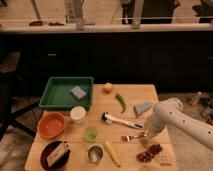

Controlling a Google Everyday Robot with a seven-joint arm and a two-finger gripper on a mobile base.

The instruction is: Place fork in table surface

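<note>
The fork [130, 137] is a small silver piece low over or on the table surface [160, 95], right of centre, tines pointing left. I cannot tell whether it rests on the wood. My gripper [145, 135] is at the fork's handle end, on a white arm [175, 117] that reaches in from the right. The arm's bulk hides where gripper and handle meet.
A white-handled utensil with a black head [121, 120] lies just above the fork. Dark grapes [150, 152] and a yellow banana [112, 151] lie below it. Also here: green tray [54, 95] with sponge, orange [107, 87], green pepper [120, 101], grey cloth [142, 108], cups, orange bowl [51, 125].
</note>
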